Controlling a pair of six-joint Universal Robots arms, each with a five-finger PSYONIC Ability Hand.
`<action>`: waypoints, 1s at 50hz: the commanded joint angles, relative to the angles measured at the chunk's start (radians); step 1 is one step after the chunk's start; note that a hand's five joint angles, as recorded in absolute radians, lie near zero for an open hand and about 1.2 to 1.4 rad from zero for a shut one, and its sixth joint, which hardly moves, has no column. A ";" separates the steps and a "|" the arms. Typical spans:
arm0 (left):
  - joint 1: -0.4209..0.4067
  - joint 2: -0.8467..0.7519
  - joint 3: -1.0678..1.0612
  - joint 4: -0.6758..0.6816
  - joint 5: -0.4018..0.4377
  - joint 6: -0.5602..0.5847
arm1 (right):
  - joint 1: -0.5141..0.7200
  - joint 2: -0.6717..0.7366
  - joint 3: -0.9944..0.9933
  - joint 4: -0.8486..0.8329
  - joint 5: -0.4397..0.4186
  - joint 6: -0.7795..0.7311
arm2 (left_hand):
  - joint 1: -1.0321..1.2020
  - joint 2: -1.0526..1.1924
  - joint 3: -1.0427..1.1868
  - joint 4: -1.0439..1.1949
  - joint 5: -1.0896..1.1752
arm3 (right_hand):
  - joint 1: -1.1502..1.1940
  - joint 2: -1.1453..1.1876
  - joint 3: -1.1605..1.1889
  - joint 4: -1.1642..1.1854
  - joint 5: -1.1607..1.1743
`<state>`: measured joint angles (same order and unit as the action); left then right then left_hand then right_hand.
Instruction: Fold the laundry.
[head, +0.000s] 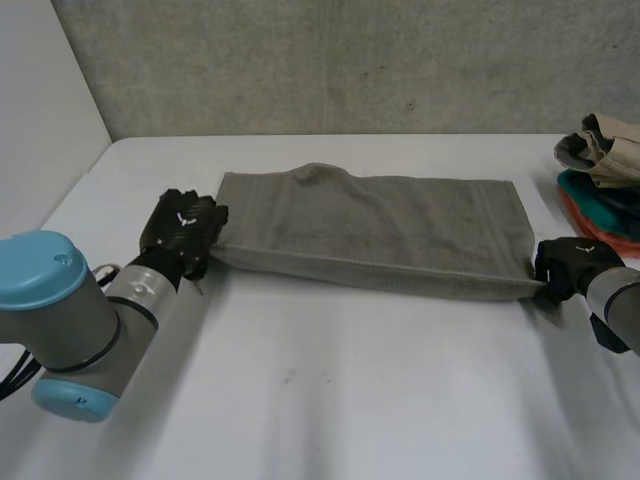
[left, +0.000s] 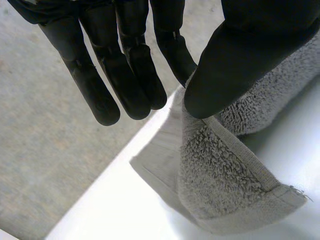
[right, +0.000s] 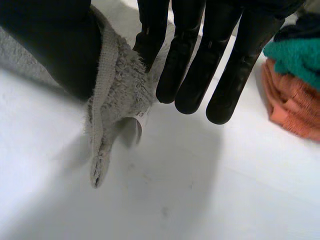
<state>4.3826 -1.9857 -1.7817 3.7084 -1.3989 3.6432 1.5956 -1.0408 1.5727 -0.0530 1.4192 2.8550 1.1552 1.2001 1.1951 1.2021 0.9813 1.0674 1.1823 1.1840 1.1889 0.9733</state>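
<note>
A white tabletop (head: 330, 400) fills the scene, its near stretch bare, with the left arm (head: 70, 320) coming in at the near left. Just beyond, a grey towel (head: 380, 225) lies across the middle of the tabletop with its long axis running side to side, one short end towards each hand, doubled over so that its near long edge is a thick layered band. The left hand (head: 185, 228) is at the towel's near left corner. In the left wrist view the thumb (left: 235, 65) presses the terry cloth (left: 225, 175) against the nearest of the otherwise straight fingers (left: 135, 75), pinching that corner. The right hand (head: 570, 265) holds the near right corner the same way, the cloth (right: 120, 85) nipped between thumb (right: 60, 45) and straight fingers (right: 220, 65). Farther off at the right edge sits a pile of other laundry (head: 605, 170), teal and orange under beige. A rough grey wall (head: 350, 60) stands behind the tabletop.
</note>
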 joint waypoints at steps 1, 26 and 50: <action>0.005 -0.010 -0.002 -0.062 0.004 0.000 | 0.017 -0.108 0.122 -0.004 -0.002 -0.422 | 0.241 0.196 0.201 0.194 0.240 | 0.329 0.214 0.212 0.207 0.248; 0.014 -0.108 0.054 -0.216 0.001 -0.121 | 0.009 -0.131 0.124 -0.025 -0.005 -0.379 | -0.525 -0.570 -0.565 -0.572 -0.525 | 0.329 0.214 0.212 0.207 0.248; 0.052 0.010 -0.027 -0.277 0.003 -0.112 | 0.012 -0.127 0.125 -0.033 -0.006 -0.379 | -0.545 -0.590 -0.585 -0.592 -0.546 | 0.329 0.214 0.212 0.207 0.248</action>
<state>4.4228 -1.9695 -1.7985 3.4265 -1.3987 3.5233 1.6048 -1.1685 1.6966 -0.0851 1.4114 2.4758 0.5725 0.5651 0.5731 0.5626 0.3805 1.0674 1.1823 1.1840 1.1890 0.9804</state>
